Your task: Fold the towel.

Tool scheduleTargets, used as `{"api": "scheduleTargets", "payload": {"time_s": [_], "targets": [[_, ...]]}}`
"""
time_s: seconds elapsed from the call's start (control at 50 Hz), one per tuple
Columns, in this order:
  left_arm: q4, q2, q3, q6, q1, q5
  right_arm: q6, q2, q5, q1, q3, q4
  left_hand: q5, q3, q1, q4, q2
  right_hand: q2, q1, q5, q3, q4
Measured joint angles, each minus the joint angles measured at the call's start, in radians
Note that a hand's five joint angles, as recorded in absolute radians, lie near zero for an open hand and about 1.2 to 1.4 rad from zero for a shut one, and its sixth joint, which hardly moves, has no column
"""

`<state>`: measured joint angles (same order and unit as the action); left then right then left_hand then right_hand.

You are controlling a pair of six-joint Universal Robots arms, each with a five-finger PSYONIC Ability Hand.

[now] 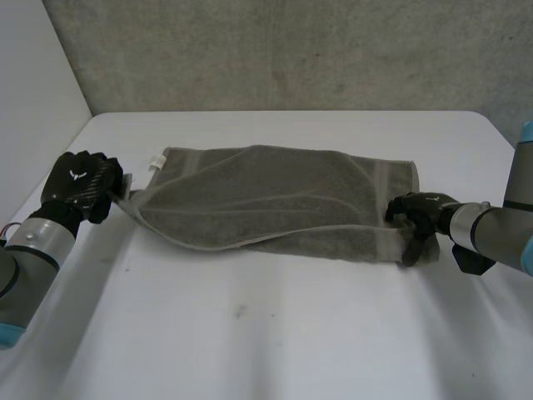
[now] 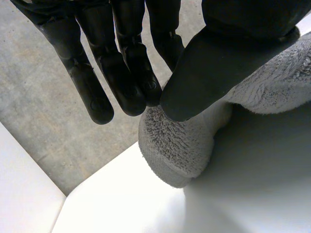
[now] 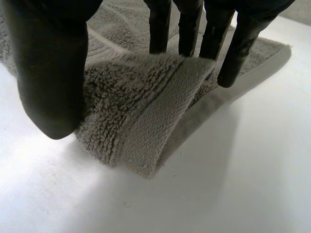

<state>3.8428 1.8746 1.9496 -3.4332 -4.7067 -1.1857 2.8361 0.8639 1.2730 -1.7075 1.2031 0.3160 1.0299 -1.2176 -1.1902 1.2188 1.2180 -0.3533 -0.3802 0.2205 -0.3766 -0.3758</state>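
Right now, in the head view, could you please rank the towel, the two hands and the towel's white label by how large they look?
1. grey towel
2. left hand, showing its broad back
3. right hand, seen more side-on, so the gap between the hands may be pose only
4. white label, clearly smallest

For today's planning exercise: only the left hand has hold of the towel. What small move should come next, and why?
Probably close the right hand on its corner, then lift both corners together and carry them toward the far edge. The left hand pinches the towel at its near left corner, the right hand is still open around its near right corner, and it lies spread out, not yet folded.
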Motion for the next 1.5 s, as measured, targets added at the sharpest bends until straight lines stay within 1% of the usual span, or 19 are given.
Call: {"api": "scheduleTargets", "payload": {"time_s": [0.02,0.1,0.12,0.18,0.32,0.46,0.5,0.6,0.62,0.68,0.76,0.84,0.9,0.94,0.98,1.14,1.26,1.4,1.5], "targets": [[0.000,0.000,0.000,0.000,0.000,0.000,0.000,-0.004,0.000,0.000,-0.006,0.007,0.000,0.000,0.000,0.000,0.000,0.000,-0.004,0.010,-0.009,-0.010],[0.000,0.000,-0.001,0.000,-0.005,0.000,-0.003,-0.014,-0.010,-0.001,-0.037,0.058,0.000,0.000,0.000,0.000,0.000,-0.198,-0.167,0.162,-0.177,-0.171],[0.000,-0.001,-0.001,0.000,-0.009,0.000,-0.004,-0.013,-0.017,-0.001,-0.043,0.077,0.000,0.000,0.000,0.000,0.000,-0.278,-0.244,0.233,-0.250,-0.246],[-0.001,-0.003,0.000,-0.001,-0.019,0.000,-0.007,-0.002,-0.036,-0.001,-0.049,0.110,0.000,0.000,0.000,0.000,0.000,-0.365,-0.338,0.323,-0.343,-0.343],[-0.002,-0.009,0.001,-0.001,-0.030,0.000,-0.032,0.034,-0.077,0.003,-0.046,0.161,0.000,0.000,0.000,0.000,0.000,-0.430,-0.403,0.388,-0.406,-0.408],[-0.004,-0.015,0.006,-0.001,-0.031,0.000,-0.094,0.050,-0.082,0.005,-0.041,0.210,0.000,0.000,0.000,0.000,0.000,-0.496,-0.468,0.452,-0.468,-0.471],[-0.004,-0.018,0.009,-0.001,-0.031,0.001,-0.109,0.051,-0.082,0.005,-0.037,0.220,0.000,0.000,0.000,0.000,0.000,-0.567,-0.541,0.527,-0.542,-0.543],[-0.004,-0.024,0.015,-0.002,-0.030,0.001,-0.123,0.051,-0.082,0.006,-0.027,0.225,0.000,0.000,0.000,0.000,0.000,-0.783,-0.764,0.745,-0.753,-0.760],[-0.004,-0.025,0.015,-0.002,-0.030,0.001,-0.123,0.051,-0.082,0.007,-0.025,0.225,0.000,0.000,0.000,0.000,0.000,-0.788,-0.772,0.755,-0.759,-0.766],[-0.005,-0.029,0.017,-0.002,-0.030,0.001,-0.123,0.051,-0.081,0.007,-0.014,0.222,0.000,0.000,0.000,0.000,0.000,-0.777,-0.759,0.742,-0.750,-0.755],[-0.006,-0.036,0.022,-0.003,-0.030,0.001,-0.122,0.052,-0.077,0.008,0.008,0.212,0.000,0.000,0.000,0.000,0.000,-0.650,-0.626,0.611,-0.631,-0.632],[-0.006,-0.040,0.029,-0.004,-0.030,0.002,-0.121,0.055,-0.075,0.008,0.030,0.191,0.000,0.000,0.000,0.000,0.000,-0.672,-0.644,0.625,-0.648,-0.646],[-0.006,-0.042,0.035,-0.004,-0.029,0.003,-0.121,0.062,-0.075,0.008,0.050,0.166,0.000,0.000,0.000,0.000,0.000,-0.775,-0.748,0.719,-0.743,-0.738],[-0.006,-0.044,0.039,-0.004,-0.029,0.003,-0.121,0.072,-0.076,0.009,0.066,0.149,0.000,0.000,0.000,0.000,0.000,-0.933,-0.917,0.898,-0.900,-0.907],[-0.006,-0.047,0.044,-0.004,-0.029,0.004,-0.121,0.083,-0.077,0.009,0.081,0.135,0.000,0.000,0.000,0.000,0.000,-0.968,-0.942,0.943,-0.950,-0.956],[-0.009,-0.096,0.097,-0.009,-0.029,0.005,-0.161,0.218,-0.095,0.042,0.193,0.097,0.000,0.000,0.000,0.000,0.000,-0.968,-0.942,0.944,-0.958,-0.961],[-0.035,-0.181,0.170,-0.017,-0.036,0.007,-0.327,0.393,-0.109,0.137,0.327,0.110,0.000,0.000,0.000,0.000,0.000,-0.968,-0.942,0.944,-0.958,-0.961],[-0.163,-0.355,0.277,-0.050,-0.073,0.052,-0.556,0.605,-0.121,0.279,0.445,0.199,0.000,0.000,0.000,0.000,0.000,-0.968,-0.942,0.944,-0.958,-0.961],[-0.267,-0.452,0.325,-0.098,-0.092,0.118,-0.644,0.679,-0.173,0.350,0.461,0.259,0.000,0.000,0.000,0.000,0.000,-0.968,-0.942,0.944,-0.958,-0.961]]}}
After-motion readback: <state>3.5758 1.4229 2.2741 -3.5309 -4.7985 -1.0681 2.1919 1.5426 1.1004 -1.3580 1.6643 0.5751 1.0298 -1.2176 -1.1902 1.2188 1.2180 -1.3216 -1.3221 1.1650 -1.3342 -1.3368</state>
